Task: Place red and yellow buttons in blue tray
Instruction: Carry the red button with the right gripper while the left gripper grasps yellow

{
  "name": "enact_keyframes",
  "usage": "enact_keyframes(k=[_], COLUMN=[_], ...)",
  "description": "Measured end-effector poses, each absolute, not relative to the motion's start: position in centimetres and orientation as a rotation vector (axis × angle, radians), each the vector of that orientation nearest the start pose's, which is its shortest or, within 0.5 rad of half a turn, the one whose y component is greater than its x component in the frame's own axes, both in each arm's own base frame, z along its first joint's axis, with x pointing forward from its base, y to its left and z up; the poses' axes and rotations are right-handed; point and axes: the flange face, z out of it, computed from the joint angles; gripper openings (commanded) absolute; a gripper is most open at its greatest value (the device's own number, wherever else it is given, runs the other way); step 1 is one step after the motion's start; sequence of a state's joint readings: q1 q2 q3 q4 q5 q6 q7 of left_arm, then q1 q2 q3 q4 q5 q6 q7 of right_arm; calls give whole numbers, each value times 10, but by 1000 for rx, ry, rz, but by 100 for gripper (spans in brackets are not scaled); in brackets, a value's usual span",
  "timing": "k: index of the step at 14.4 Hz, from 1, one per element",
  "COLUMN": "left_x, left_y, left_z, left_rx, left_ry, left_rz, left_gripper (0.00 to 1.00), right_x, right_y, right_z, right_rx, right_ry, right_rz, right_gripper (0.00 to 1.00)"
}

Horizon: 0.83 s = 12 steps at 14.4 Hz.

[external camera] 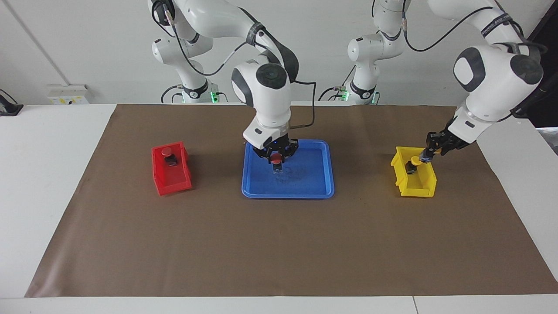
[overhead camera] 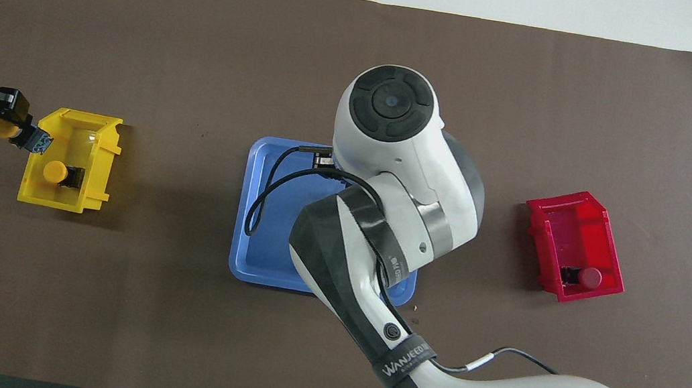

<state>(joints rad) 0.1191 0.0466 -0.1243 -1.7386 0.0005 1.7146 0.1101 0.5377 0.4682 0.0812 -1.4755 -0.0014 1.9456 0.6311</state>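
My right gripper (external camera: 276, 158) is shut on a red button (external camera: 276, 158) and holds it well above the blue tray (external camera: 305, 192), over the half away from the robots. In the overhead view the arm hides this gripper above the tray (overhead camera: 265, 237). A second red button (external camera: 167, 151) (overhead camera: 590, 277) sits in the red bin (external camera: 172, 176). A yellow button (external camera: 415, 162) (overhead camera: 55, 171) sits in the yellow bin (external camera: 418, 185). My left gripper (external camera: 423, 158) (overhead camera: 40, 142) is well above that bin's rim, to one side of this button. The other yellow button is held in my left gripper.
The red bin (overhead camera: 578, 227) stands toward the right arm's end and the yellow bin (overhead camera: 80, 136) toward the left arm's end, both on a brown mat (external camera: 279, 244) that covers the white table.
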Motion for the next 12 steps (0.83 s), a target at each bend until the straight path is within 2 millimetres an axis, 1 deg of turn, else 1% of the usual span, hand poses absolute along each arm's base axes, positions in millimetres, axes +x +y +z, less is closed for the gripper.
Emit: enact_keyframes(k=[1,2,3,6,8,9,10,11,12], left_x=[569,569,569,569,565,562,560,560,560], left_y=[-10,-23,-40,-109,-147,-162,-175,-185,-195], left_z=[537,536,534,519,504,497,492,488,484], left_rx=[-3142,-3142,-3141,-3140,-3141,-3143,-3145,-3155,-3179], left_ry=[172,156,144,87,57,43,29,15,-16], left_rz=[98,97,100,87,69,61,50,39,24], left_gripper=[5,5,5,5,5,5,5,5,4], right_x=[572,574,575,574,573,571,569,567,565], right_y=[401,403,403,403,401,399,397,396,395], right_z=[393,382,374,369,365,361,356,352,348], right_rx=[-3110,-3112,-3116,-3121,-3131,-3142,-3151,-3158,-3163], right_ry=[48,53,53,53,57,57,58,57,57], right_rz=[25,32,43,55,74,98,120,137,149], right_gripper=[20,20,20,20,21,21,23,29,42])
